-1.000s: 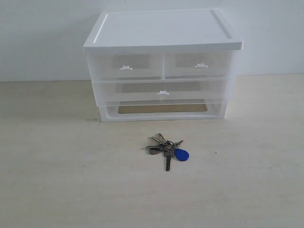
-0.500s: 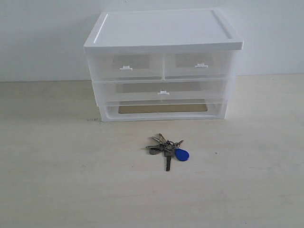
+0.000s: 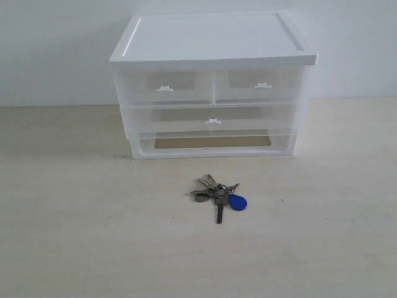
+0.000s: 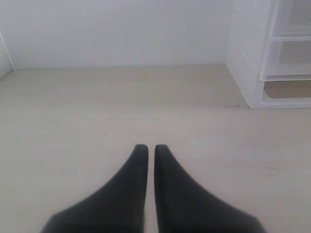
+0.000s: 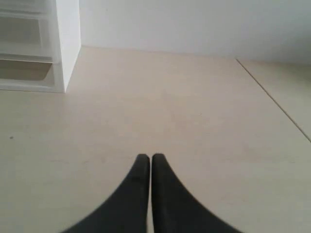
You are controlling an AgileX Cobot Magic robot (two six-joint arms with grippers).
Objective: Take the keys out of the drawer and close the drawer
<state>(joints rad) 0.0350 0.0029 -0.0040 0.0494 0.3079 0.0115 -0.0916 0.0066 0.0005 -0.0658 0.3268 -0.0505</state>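
Note:
The keys point(image 3: 218, 194), dull grey metal on a ring with a blue teardrop fob, lie on the table in front of the organizer in the exterior view. The drawer point(image 3: 164, 88), the clear left half of the top pair with a white tab handle, sits flush with its twin. Neither arm shows in the exterior view. My left gripper point(image 4: 146, 148) is shut with nothing in it, hovering over bare table with the organizer's left side point(image 4: 245, 53) off to one side. My right gripper point(image 5: 150, 157) is shut and empty too, over bare table beside the organizer's right side point(image 5: 68, 43).
The white-topped organizer point(image 3: 211, 40) stands at the back against a white wall, with the twin right drawer point(image 3: 262, 85), a full-width drawer point(image 3: 213, 119) below and an open bottom slot point(image 3: 211, 143). A table seam point(image 5: 272, 97) runs near the right gripper.

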